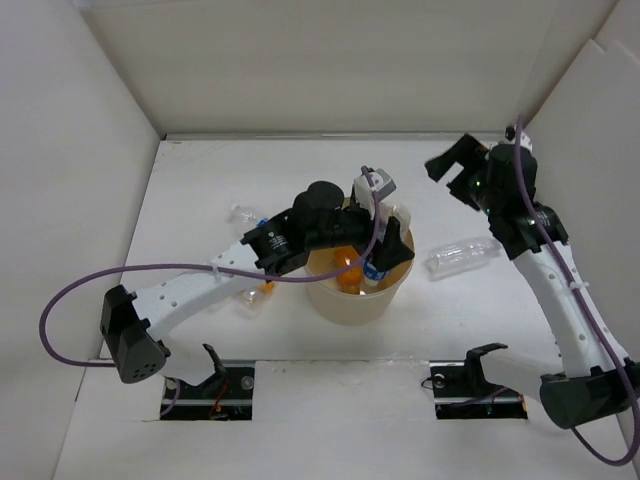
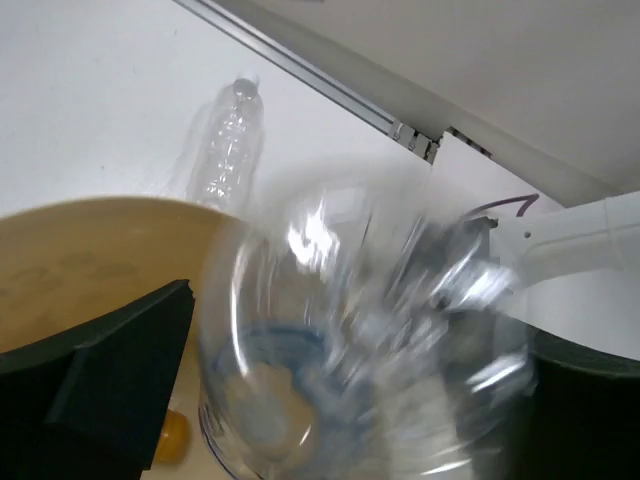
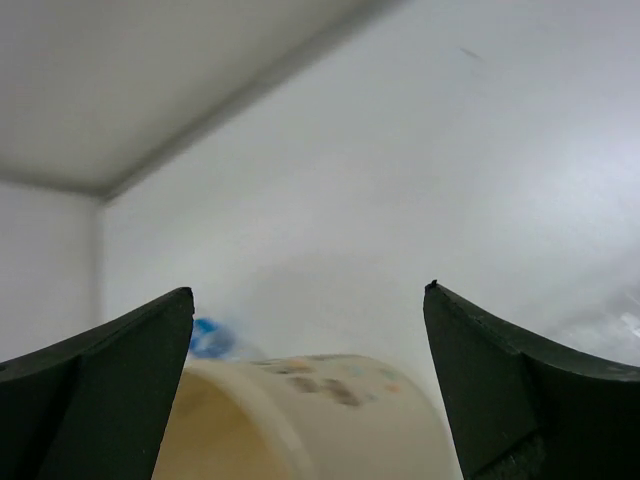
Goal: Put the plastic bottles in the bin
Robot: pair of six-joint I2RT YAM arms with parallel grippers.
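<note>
The beige bin stands mid-table. My left gripper hangs over its rim with the jaws wide apart. Between them a clear bottle with a blue label shows motion-blurred above the bin's inside, and looks loose. A bottle with an orange label lies in the bin. An unlabelled clear bottle lies on the table right of the bin; it also shows in the left wrist view. My right gripper is open, empty and raised at the far right; its view shows the bin below.
A small bottle lies behind my left arm, another with an orange cap left of the bin. White walls enclose the table on three sides. My left arm stretches across the bin's left side.
</note>
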